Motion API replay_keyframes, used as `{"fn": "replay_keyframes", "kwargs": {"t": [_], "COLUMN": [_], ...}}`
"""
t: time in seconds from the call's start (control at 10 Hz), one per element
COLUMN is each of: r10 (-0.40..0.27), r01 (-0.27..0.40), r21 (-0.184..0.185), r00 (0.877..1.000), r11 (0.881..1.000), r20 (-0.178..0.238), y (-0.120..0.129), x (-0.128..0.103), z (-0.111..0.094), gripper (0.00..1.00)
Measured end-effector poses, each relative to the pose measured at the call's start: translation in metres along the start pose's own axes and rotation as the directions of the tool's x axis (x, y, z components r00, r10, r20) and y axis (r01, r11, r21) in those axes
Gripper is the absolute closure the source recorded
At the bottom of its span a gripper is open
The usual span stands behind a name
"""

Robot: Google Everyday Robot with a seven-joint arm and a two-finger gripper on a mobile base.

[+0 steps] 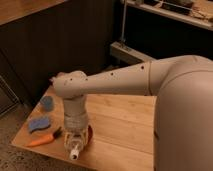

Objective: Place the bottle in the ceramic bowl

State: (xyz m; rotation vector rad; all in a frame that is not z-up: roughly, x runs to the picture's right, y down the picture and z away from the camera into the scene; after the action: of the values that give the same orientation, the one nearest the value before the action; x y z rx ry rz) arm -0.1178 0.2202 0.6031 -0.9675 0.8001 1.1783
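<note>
My gripper (75,136) points down at a tilt from the wrist over the front left of the wooden table (125,130). It is shut on the bottle (74,146), a small clear bottle whose white cap (74,156) points toward the table's front edge. The ceramic bowl (89,136) is glossy reddish-brown; only its right rim shows, and the gripper and bottle hide the rest. The bottle sits over or in the bowl; I cannot tell if it touches it.
An orange carrot (42,140) lies just left of the gripper. A blue sponge (39,123) and a small blue round object (46,103) lie further left. A dark wall and a low metal shelf (130,50) stand behind the table.
</note>
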Motion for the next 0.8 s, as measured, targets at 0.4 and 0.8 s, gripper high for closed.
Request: {"fn": "replay_keyframes", "kwargs": {"t": [0.4, 0.8], "r10": [0.011, 0.015], "r01": [-0.009, -0.012], "r21": [0.028, 0.056], "r00": [0.999, 0.998], "r11": [1.000, 0.998], "r20": [-0.048, -0.068], "y": [-0.003, -0.003], "x": [-0.012, -0.019], "z": [0.018, 0.026], "gripper": [1.00, 0.71]}}
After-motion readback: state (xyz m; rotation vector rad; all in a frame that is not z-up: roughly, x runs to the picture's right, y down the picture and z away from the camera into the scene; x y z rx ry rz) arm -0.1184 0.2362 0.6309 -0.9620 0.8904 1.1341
